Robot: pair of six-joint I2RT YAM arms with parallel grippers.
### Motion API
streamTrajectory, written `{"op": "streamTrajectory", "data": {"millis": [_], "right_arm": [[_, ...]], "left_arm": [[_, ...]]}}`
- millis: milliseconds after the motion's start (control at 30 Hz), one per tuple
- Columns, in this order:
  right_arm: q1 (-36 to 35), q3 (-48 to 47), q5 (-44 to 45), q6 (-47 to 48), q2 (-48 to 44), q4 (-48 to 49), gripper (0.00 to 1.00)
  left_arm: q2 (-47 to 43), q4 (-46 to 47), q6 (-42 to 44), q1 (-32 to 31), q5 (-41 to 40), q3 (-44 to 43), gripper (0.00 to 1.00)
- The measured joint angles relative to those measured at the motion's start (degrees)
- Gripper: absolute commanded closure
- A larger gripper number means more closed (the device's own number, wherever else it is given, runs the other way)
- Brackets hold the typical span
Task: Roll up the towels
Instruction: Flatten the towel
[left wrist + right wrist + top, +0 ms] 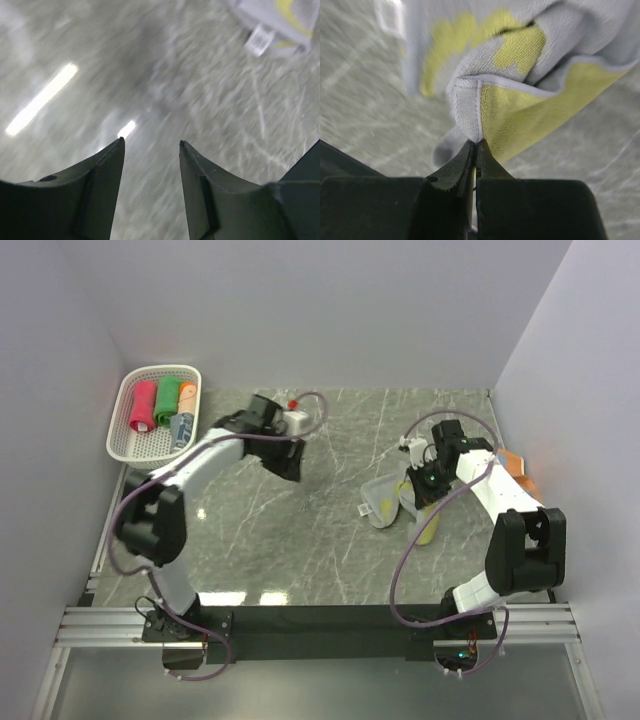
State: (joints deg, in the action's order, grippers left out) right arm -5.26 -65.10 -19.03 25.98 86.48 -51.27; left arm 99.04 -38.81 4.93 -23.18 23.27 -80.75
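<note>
Roll-up in progress: the right claw (pixel 475 144) clamps shut on a stitched corner of a grey-and-yellow towel (pixel 515 55). The towel lies bunched, its yellow face showing among the folds, on the right half of the marbled table (pixel 330 550), about midway between the near and far edges. The left claw (pixel 151 142) hangs over bare tabletop nearer the far edge, to the left of that towel. Its fingers (pixel 107 165) are spread with nothing between them. In its wrist view the towel's white label (pixel 260 40) shows at upper right. At the table's far left corner a white basket (pixel 160 370) holds four rolled towels (pixel 166 400): pink-red, green, orange and grey-blue. An orange towel (pixel 517 462) lies by the right edge, partly hidden behind the right arm.
</note>
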Motion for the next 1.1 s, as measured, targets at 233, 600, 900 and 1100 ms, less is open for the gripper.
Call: {"op": "streamTrajectory", "data": {"millis": [233,600,900,1100], "right_arm": [[2.4,4.4,4.8,3.9,-5.4,-1.6,1.00],[2.6,9.4,8.2,7.0,-11.7,-2.4,1.00],[2.6,9.7,8.9,8.2,-11.3,-2.1,1.00],[2.6,8.3,7.3,9.5,-9.2,-1.5,1.00]], "left_arm": [[21.3,7.1,-9.8,-11.2,2.0,-16.6,0.36],[35.8,12.9,-20.8,-18.9,3.9,-28.0,0.64],[32.9,14.1,-21.1,-17.0,5.0,-20.7,1.00],[23.5,9.9,-17.1,-5.9,3.6,-14.1,1.00]]}}
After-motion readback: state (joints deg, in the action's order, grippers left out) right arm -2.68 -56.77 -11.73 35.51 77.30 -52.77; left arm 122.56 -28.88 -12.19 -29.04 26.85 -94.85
